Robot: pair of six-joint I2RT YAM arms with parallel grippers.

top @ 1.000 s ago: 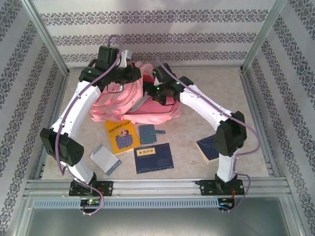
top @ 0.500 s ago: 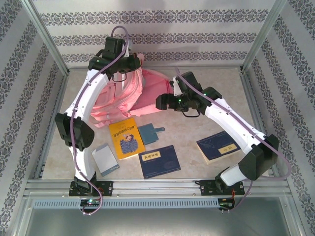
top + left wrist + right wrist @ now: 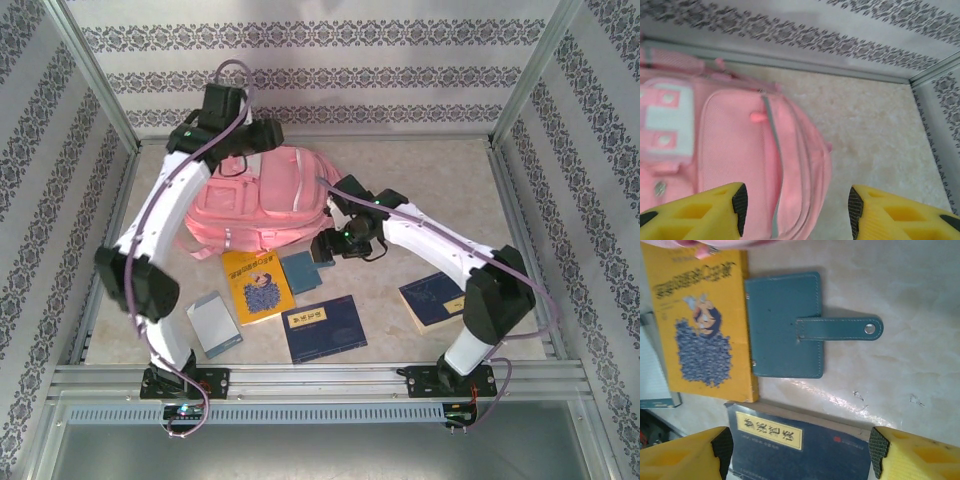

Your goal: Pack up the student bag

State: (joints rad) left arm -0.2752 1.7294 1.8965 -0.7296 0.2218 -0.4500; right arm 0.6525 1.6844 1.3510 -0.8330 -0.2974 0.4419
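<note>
From above, saw the student bag [image 3: 262,195] lying front-up at the far middle of the desk [image 3: 440,190]. Noted a yellow book [image 3: 257,285], a teal wallet [image 3: 300,270] and a navy book [image 3: 322,327] just near of it, unpacked.

On the left wrist camera, found the left gripper [image 3: 795,205] part open and empty over an edge of the bag, with a grey zip [image 3: 771,150] below it.

On the right wrist camera, found the right gripper [image 3: 800,447] likewise part open and empty, hovering over the wallet and the navy book.

Judged the bag soft, light and floppy, likely to sag and fold if pinched mid-panel. Reckoned the zip lip or the pink strap [image 3: 675,59] the better hold.
</note>
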